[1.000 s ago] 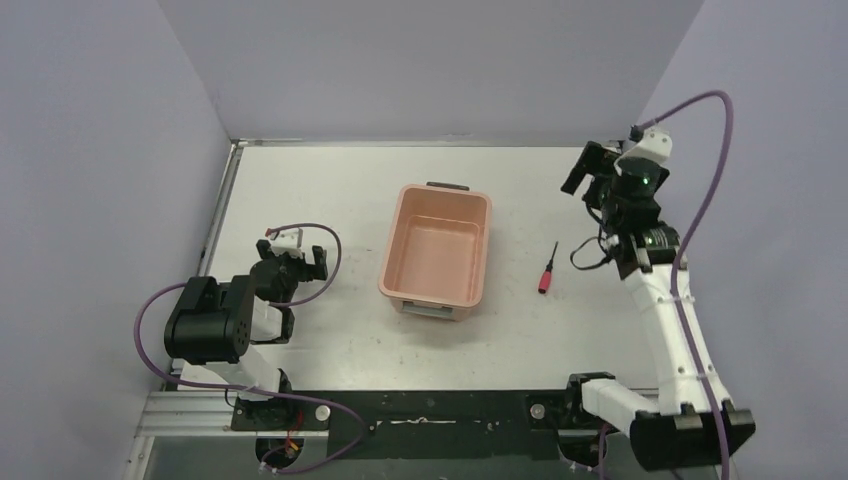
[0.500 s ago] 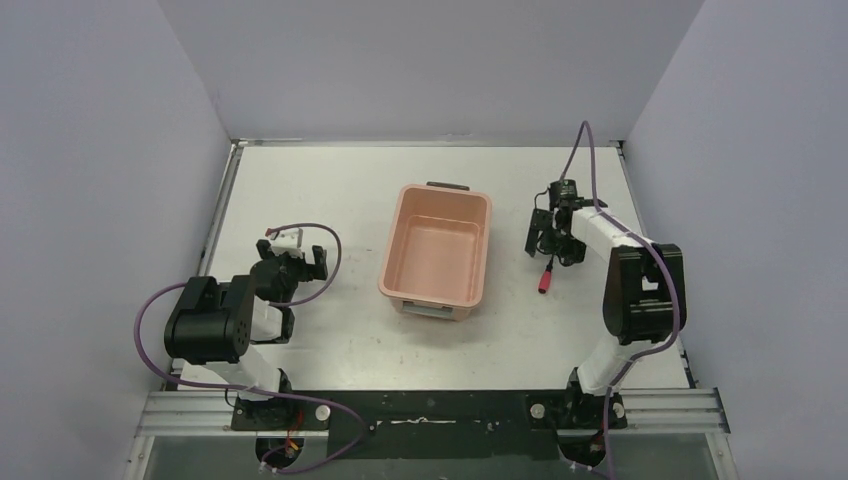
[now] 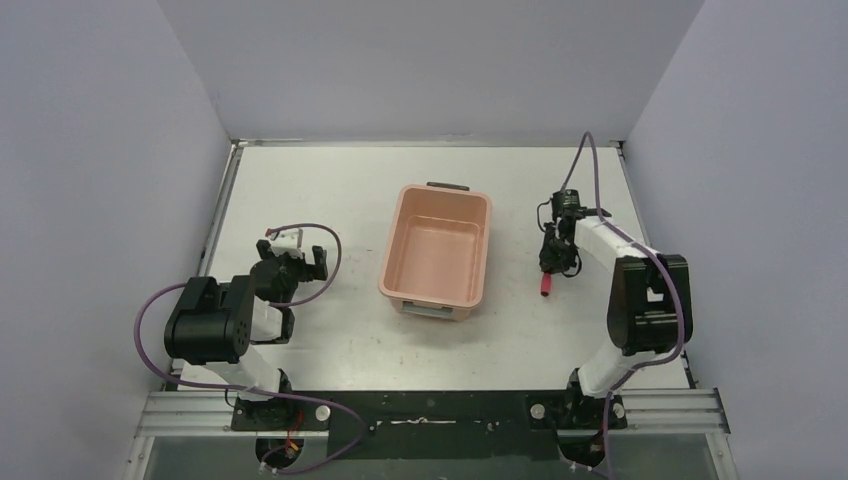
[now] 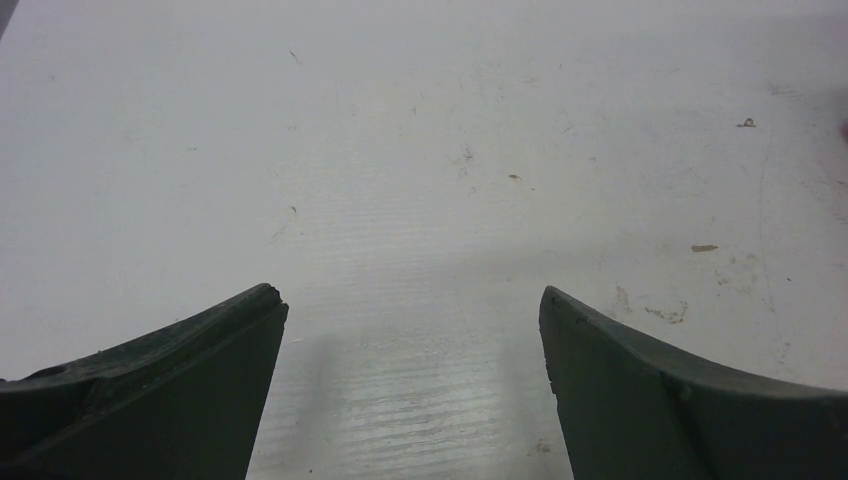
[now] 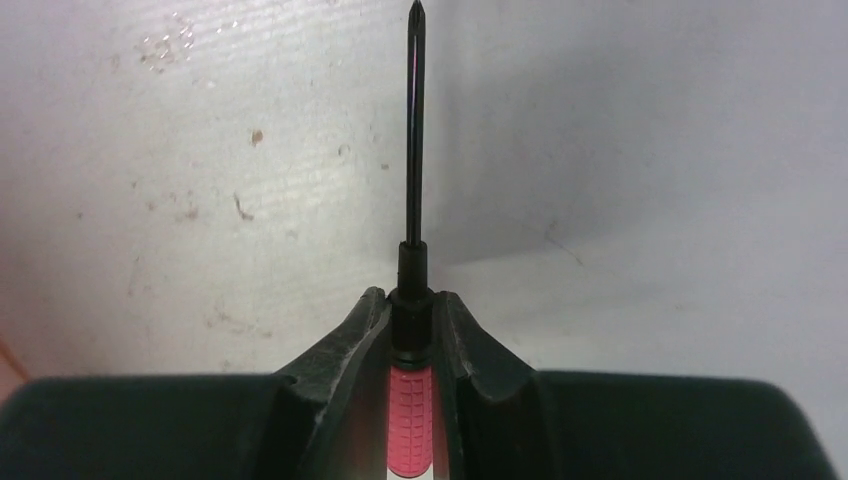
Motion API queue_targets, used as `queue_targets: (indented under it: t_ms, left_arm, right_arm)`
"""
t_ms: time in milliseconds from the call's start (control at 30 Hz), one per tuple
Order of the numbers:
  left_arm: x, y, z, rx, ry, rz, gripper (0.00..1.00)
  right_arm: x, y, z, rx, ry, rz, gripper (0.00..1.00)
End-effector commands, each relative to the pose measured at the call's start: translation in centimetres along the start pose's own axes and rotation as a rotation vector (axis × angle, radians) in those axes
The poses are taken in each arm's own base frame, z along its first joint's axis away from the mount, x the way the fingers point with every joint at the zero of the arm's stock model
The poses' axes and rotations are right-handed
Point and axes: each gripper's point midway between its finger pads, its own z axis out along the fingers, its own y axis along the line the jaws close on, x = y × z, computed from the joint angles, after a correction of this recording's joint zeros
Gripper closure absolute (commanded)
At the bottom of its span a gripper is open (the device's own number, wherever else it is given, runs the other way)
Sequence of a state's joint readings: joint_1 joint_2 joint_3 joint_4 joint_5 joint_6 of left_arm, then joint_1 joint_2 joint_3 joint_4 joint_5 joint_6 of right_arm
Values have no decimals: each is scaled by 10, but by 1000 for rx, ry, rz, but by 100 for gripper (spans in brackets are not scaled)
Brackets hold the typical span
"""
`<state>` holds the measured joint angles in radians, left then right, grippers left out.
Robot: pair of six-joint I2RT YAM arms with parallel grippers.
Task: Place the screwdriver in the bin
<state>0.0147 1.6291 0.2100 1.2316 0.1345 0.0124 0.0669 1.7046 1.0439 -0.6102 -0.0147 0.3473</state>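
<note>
Clamping thin-shafted screwdriver (image 5: 413, 200) by ribbed red handle, right hand (image 5: 410, 297); left hand (image 4: 410, 297) spread wide; bin (image 3: 437, 250) round-cornered.

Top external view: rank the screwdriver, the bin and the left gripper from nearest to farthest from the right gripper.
1. screwdriver: held in the jaws of the right gripper, on the right side.
2. bin: in the middle, to that gripper's left.
3. left gripper: beyond the bin, on the far left side.
</note>
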Motion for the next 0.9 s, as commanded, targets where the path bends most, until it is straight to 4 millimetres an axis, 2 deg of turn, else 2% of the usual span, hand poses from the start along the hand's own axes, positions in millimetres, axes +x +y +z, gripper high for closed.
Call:
queue_targets:
  t_ms: [0,200,300,367,433,533,600,700,767,867]
  left_arm:
    - [-22,1,5,-3,-73,14,3]
    - [-22,1,5,-3,-73,15,3]
    - [-21,1,5,-3,-72,13,3]
    - [-21,1,5,-3,-71,13,3]
    - [-21,1,5,-3,-72,13,3]
    - [-21,1,5,-4,-72,14,3]
    - [-21,1,5,-3,-72,14,3]
    - [-21,1,5,-3,-72,13,3]
    - [-22,1,5,-3,-74,14,3]
    - [-22,1,5,-3,-73,14,3]
  right_arm:
    - [-33,-5,-76,15,-159,-8,100]
    - [-52,-10,-161,11,-304,5,100]
    - [-59,3,-200,-45,-390,5,100]
    - [-62,23,-226,-99,-451,-12,100]
    - [-65,52,-253,-179,-524,-48,100]
    - [-67,114,-290,-389,-656,-149,100]
    - [-61,153,-309,-511,-728,-213,100]
    - [-44,205,-318,-606,-765,-311,100]
    - [-35,231,-306,-595,-756,-366,100]
    - [-23,261,-277,-575,-703,-440,100]
